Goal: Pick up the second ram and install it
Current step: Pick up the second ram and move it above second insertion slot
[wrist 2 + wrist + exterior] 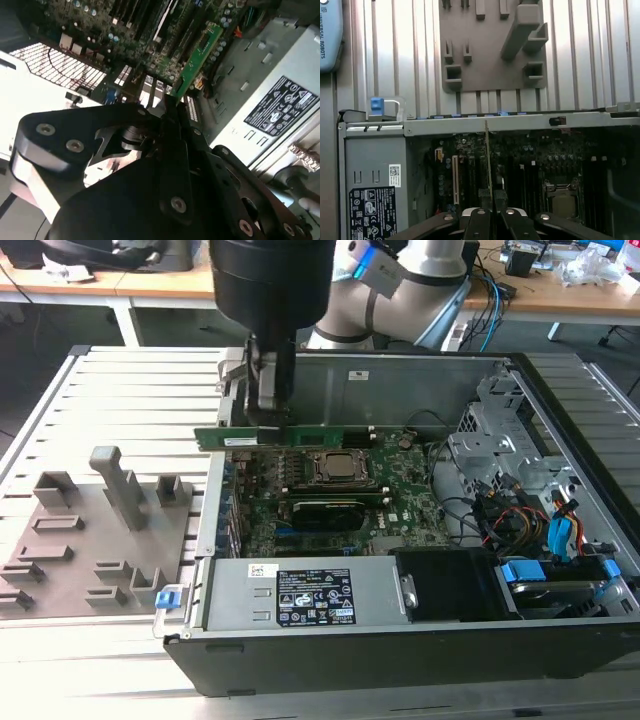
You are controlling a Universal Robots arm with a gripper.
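Holding the second ram (320, 437) in the gripper (268, 418), I see the jaws clamped on the green stick's two faces, near its middle. The stick is level, long edge down, over the motherboard (410, 495), just beside the processor socket (335, 468). I cannot tell whether its lower edge touches a slot.

In the second wrist view the second ram (200, 55) runs out from the gripper (167, 107) across the motherboard (100, 20). In the first wrist view it shows edge-on as a thin line (488, 160) rising from the gripper (492, 197).

Along the motherboard's opposite side from the stick lies the power supply (300, 595), inside the open case (400, 365). Farther from the motherboard, past the case wall, the grey holder plate (60, 550) rests on the slatted table (130, 370).
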